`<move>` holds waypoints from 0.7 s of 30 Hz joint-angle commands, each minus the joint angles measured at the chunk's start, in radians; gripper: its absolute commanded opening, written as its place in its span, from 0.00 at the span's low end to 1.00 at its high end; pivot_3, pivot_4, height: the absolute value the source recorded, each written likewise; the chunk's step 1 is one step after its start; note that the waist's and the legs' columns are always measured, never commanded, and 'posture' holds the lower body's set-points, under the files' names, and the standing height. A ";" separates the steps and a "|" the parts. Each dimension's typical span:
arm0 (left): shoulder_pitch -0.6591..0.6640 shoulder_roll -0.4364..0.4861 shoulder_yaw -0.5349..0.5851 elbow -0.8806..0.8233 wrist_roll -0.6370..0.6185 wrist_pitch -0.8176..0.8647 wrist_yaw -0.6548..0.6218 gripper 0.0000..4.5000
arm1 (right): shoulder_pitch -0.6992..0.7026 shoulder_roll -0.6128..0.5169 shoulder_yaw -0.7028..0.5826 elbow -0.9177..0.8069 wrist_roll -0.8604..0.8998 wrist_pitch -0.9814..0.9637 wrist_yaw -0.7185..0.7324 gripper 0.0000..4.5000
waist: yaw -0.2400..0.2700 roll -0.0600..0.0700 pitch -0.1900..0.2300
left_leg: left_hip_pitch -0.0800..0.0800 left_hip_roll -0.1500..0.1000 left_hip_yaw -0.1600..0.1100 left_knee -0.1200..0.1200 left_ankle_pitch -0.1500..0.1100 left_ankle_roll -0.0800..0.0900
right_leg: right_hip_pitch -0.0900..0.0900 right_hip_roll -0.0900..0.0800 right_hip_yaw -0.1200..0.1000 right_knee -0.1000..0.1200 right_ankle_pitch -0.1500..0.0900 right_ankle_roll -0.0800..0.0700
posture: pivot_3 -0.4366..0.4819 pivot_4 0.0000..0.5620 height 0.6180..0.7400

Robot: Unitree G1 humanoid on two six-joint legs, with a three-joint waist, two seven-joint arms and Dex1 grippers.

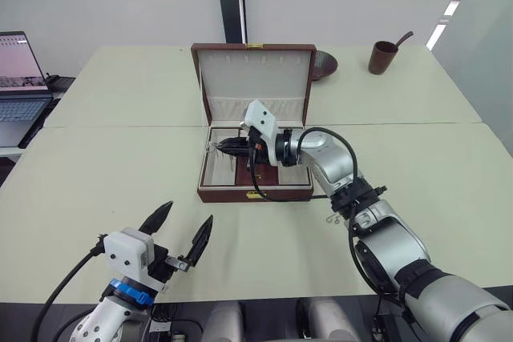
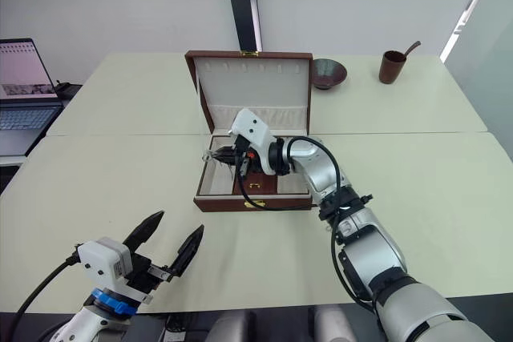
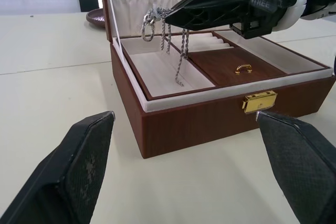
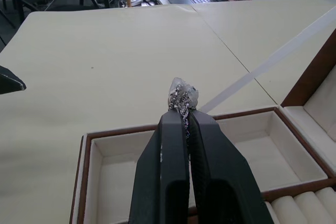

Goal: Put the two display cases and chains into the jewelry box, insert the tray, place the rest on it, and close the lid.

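Right claw [image 3: 167, 16] clenching silver metal chain [image 3: 178, 51], dangling it over cream-lined left compartment of open brown wooden jewelry box [image 1: 255, 191] on pale surface [image 1: 96, 190]; letters "TREE" showing on claw body; left claw [image 1: 181, 234] hovering released near surface's front edge

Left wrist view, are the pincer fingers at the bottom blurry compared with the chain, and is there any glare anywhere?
In the left wrist view the left pincer fingers look soft and close, while the chain hanging from the right pincer over the jewelry box is sharper. In the left eye view, bright strips glare at the upper right; table light is even.
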 commanded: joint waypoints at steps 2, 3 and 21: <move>0.010 -0.007 0.000 0.016 0.001 -0.045 -0.019 1.00 | -0.032 0.014 -0.010 -0.004 -0.004 -0.019 -0.012 0.01 | 0.000 0.000 0.000 | 0.000 0.000 0.000 0.000 0.000 0.000 | 0.000 0.000 0.000 0.000 0.000 0.000 | 0.48 0.27 1.00; 0.008 -0.007 0.000 0.020 0.000 -0.048 -0.021 1.00 | -0.033 0.015 -0.011 0.000 -0.005 -0.021 -0.014 0.01 | 0.000 0.000 0.000 | 0.000 0.000 0.000 0.000 0.000 0.000 | 0.000 0.000 0.000 0.000 0.000 0.000 | 0.48 0.27 1.00; -0.030 0.021 0.014 0.057 -0.029 -0.043 -0.056 1.00 | 0.019 -0.059 -0.087 -0.112 0.073 0.018 0.043 0.99 | 0.000 0.003 0.002 | 0.000 0.000 0.000 0.000 0.000 0.000 | 0.000 0.000 0.000 0.000 0.000 0.000 | 0.48 0.27 1.00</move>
